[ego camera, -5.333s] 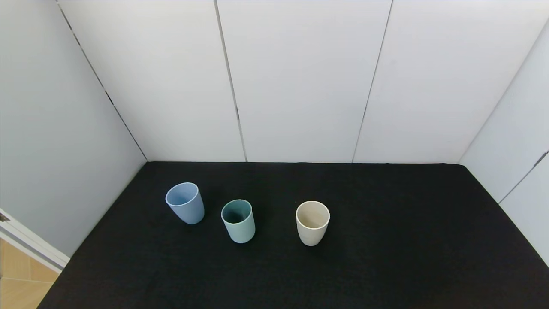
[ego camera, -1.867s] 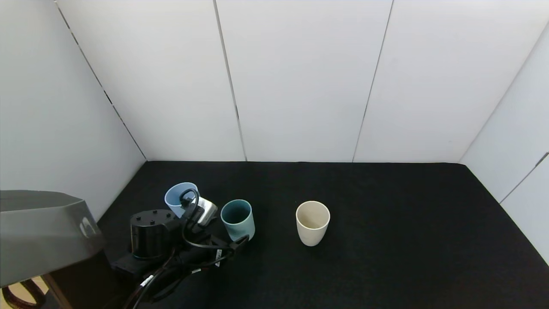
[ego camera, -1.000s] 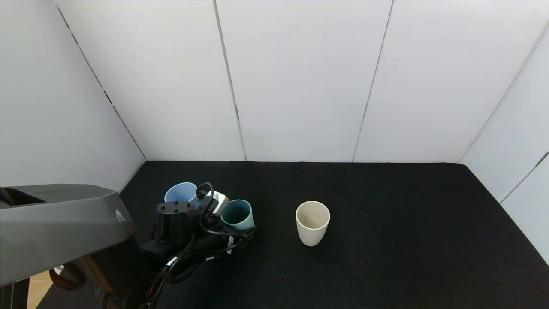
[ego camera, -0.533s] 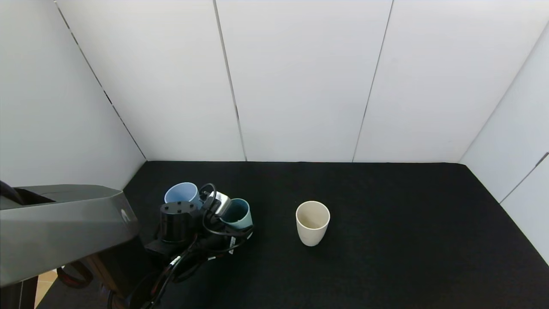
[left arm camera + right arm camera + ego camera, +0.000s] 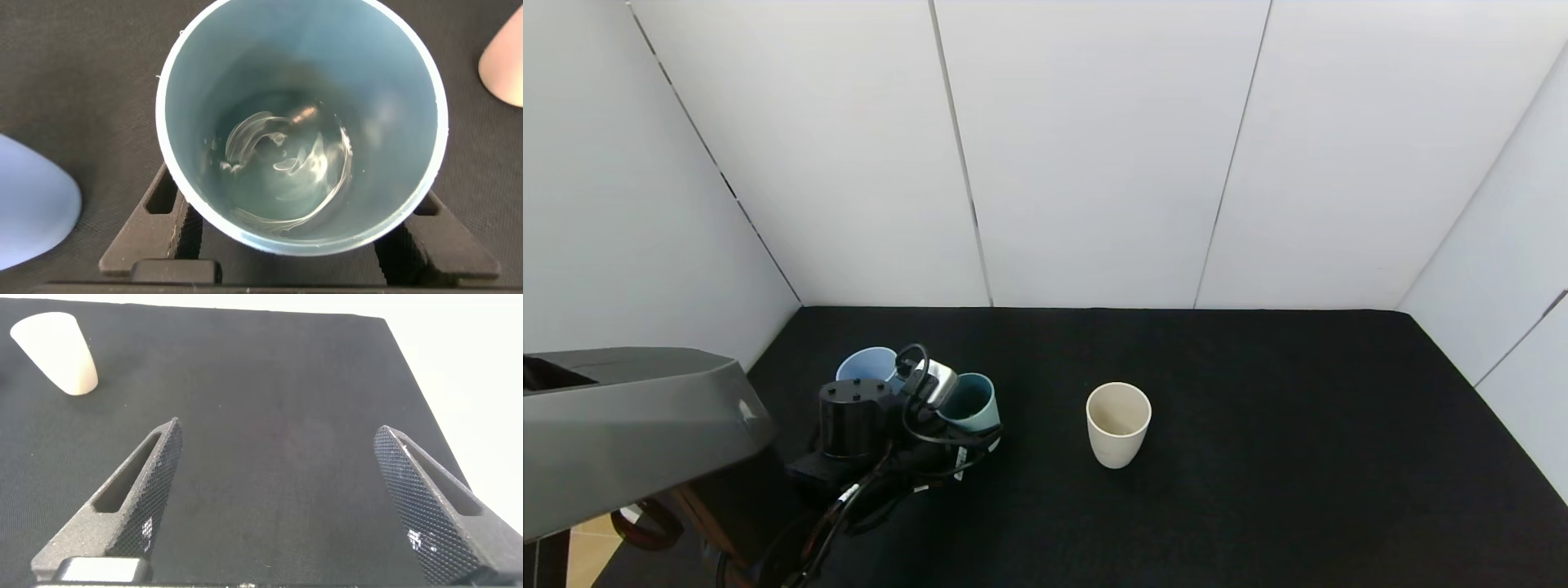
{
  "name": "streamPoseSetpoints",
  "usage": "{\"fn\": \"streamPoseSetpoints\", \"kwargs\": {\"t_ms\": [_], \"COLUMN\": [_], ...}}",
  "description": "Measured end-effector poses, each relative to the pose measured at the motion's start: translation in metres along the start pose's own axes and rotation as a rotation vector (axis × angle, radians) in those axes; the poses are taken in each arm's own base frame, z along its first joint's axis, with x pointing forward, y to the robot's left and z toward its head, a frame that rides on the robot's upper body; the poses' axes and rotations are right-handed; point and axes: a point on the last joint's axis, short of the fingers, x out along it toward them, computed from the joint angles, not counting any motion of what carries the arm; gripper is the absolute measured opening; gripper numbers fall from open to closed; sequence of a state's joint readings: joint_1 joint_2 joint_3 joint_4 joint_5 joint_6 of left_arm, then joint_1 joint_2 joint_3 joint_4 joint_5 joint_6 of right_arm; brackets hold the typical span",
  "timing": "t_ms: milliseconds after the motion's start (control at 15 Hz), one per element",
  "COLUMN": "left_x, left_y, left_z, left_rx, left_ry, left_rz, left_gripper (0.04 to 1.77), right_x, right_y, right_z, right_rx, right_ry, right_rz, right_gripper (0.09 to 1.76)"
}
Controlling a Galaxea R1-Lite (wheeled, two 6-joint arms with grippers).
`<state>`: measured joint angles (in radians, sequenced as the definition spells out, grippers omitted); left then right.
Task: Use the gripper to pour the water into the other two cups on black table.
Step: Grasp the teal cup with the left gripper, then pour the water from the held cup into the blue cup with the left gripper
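The left gripper [image 5: 298, 245] has its jaws on either side of the teal-green cup [image 5: 301, 122], which holds water, and appears closed on it. That cup tilts slightly near the left edge of the black table [image 5: 1258, 490], just beside the light blue cup [image 5: 866, 365]. The cream-white cup [image 5: 1118, 423] stands upright near the middle. The right gripper [image 5: 278, 498] hangs above bare tabletop, jaws spread wide.
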<state>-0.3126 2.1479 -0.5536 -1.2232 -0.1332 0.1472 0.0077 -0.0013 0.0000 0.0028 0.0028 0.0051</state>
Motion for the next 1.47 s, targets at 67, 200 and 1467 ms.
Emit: {"fn": "streamPoseSetpoints", "kwargs": {"t_ms": [67,200,1467], "left_x": [-0.002,-0.003,-0.107], "left_y": [0.003,0.014,0.143], "left_z": [0.004,0.023,0.145], "left_rx": [0.007,0.014,0.218], "left_ry": [0.021,0.041,0.116], "left_rz": [0.002,0.019,0.352], "left_gripper": [1.16,1.15,1.15], "right_x": [0.000,0.000,0.000], "right_y": [0.000,0.000,0.000], "right_z": [0.000,0.000,0.000], "right_rx": [0.000,0.000,0.000], "right_ry": [0.000,0.000,0.000], "right_rz": [0.000,0.000,0.001], "right_gripper": [1.71,1.71,1.71]}}
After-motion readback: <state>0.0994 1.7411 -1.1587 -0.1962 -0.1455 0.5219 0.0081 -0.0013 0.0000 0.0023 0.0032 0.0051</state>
